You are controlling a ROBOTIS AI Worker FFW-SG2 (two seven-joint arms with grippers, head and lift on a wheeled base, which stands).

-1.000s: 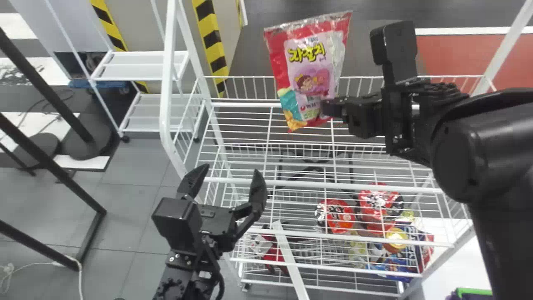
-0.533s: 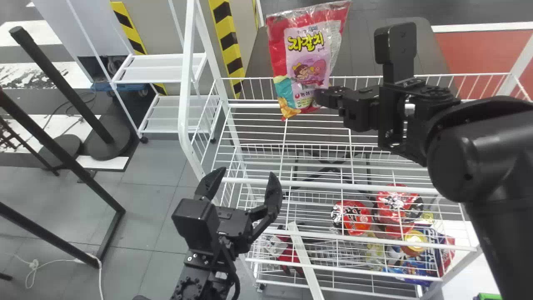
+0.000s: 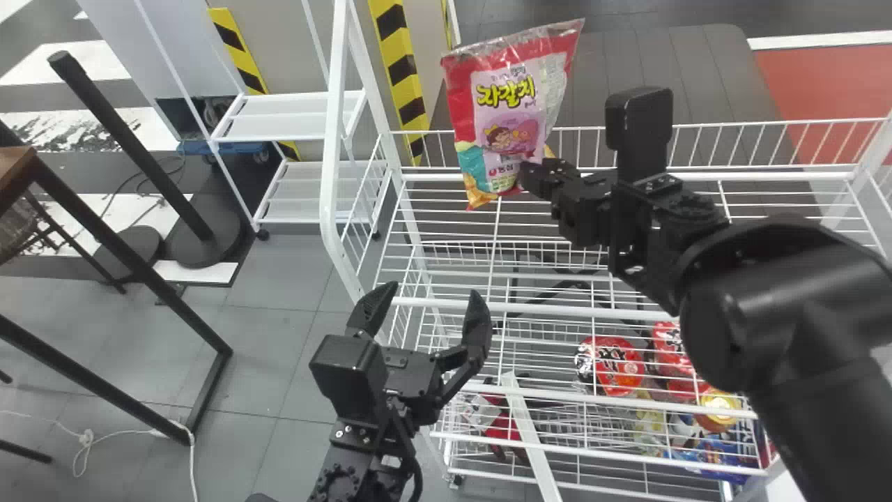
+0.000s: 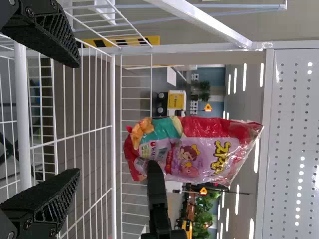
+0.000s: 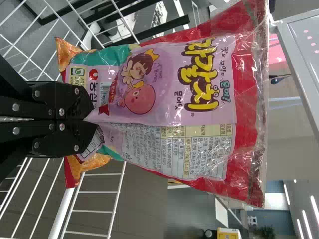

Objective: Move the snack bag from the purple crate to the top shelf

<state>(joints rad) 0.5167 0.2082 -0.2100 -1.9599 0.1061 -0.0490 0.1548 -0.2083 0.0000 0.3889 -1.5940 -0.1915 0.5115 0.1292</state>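
Above the wire rack's top shelf (image 3: 627, 171), my right gripper (image 3: 529, 176) is shut on the lower edge of the red and pink snack bag (image 3: 512, 104), which stands upright. The right wrist view shows the right gripper (image 5: 92, 117) pinching the bag (image 5: 174, 94) near its bottom. My left gripper (image 3: 425, 310) stands open in front of the rack with nothing between its fingers. In the left wrist view the left gripper (image 4: 77, 119) has its fingers wide apart, and the bag (image 4: 189, 149) hangs farther off in the right gripper's hold.
Red packs (image 3: 610, 364) and other snacks lie on the lower rack levels. A white corner post (image 3: 334, 139) rises at the rack's left. Black metal bars (image 3: 125, 258) stand farther left, with a small white shelf (image 3: 286, 115) behind.
The head view has turned, shifting the rack rightward in it. The bag and right gripper sit farther left relative to the rack. The left gripper remains open.
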